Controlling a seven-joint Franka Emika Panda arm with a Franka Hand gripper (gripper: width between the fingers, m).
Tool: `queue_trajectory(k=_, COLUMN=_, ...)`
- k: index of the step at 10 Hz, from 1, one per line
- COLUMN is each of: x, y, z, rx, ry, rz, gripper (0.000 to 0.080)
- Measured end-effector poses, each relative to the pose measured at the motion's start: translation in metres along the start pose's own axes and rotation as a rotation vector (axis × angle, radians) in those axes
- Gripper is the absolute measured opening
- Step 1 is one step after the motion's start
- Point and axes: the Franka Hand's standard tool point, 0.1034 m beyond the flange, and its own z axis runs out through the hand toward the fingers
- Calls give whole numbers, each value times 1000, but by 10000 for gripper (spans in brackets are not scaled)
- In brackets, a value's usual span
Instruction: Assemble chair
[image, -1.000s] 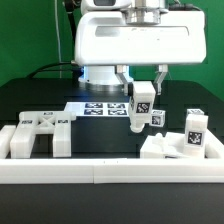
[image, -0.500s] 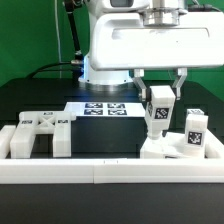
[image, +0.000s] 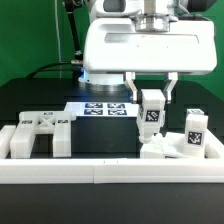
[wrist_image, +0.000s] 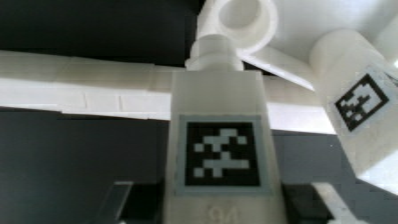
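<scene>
Currently the gripper (image: 151, 99) is clamped on a white leg block (image: 150, 113), one finger on each side, tag facing the camera. The block hangs roughly upright above the table (image: 30, 100), over a low white piece (image: 160, 149) on the exterior view's right; can't tell if they touch. An upright tagged block (image: 194, 131) stands just beside it. A side frame (image: 38, 136) sits well apart on the exterior view's left. The marker board (image: 100, 108) lies behind, the rail (image: 110, 172) in front. In the wrist view, the leg block (wrist_image: 222, 140) has its narrow end near a rounded white part (wrist_image: 240, 20).
</scene>
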Motion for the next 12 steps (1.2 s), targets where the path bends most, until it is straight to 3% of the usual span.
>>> queue_trajectory(k=7, x=-7, y=2, z=4, rx=-30, ry=64, rz=-45, gripper=291)
queue_trajectory(k=12, x=-9, y=10, z=4, rx=-2, ry=31, rz=-4, gripper=291)
